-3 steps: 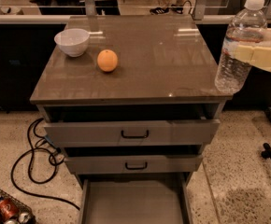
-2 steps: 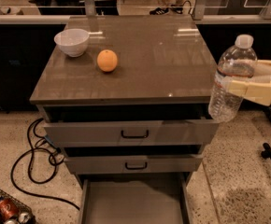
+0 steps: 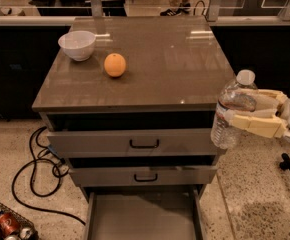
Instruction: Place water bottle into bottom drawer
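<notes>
The grey cabinet has its bottom drawer pulled out nearest. Just right of its near right corner, the gripper is clamped around the upright water bottle; a white bowl and an orange sit far left on top

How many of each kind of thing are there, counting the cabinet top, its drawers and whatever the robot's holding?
Bowls: 1, white bowl on the cabinet top.
Oranges: 1, orange beside it.
Bottles: 1, water bottle, clamped in the gripper off the cabinet's front corner.
Drawers: 3, top drawer, middle drawer, bottom drawer.
Total: 6.
</notes>
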Action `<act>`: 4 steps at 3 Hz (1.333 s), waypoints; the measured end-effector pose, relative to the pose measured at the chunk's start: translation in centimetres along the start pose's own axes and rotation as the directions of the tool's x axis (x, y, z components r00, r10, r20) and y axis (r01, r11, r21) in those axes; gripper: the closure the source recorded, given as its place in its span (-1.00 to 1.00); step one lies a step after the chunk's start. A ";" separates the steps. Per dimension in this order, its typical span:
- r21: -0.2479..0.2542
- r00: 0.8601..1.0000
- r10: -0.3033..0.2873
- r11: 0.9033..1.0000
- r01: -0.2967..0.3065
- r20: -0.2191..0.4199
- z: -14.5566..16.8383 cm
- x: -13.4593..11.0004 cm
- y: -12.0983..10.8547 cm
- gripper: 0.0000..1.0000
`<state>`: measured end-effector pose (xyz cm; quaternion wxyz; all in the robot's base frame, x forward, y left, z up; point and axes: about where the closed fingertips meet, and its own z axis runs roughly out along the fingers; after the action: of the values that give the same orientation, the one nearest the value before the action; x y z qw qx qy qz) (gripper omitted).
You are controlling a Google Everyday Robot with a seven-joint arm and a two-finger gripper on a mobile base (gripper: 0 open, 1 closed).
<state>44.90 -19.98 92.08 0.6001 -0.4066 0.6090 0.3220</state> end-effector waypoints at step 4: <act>-0.045 0.991 0.111 0.992 -0.114 -0.073 2.8 15.8 8.2 1.00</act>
<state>39.77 -15.43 75.42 0.5489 -0.3975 0.6436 0.3556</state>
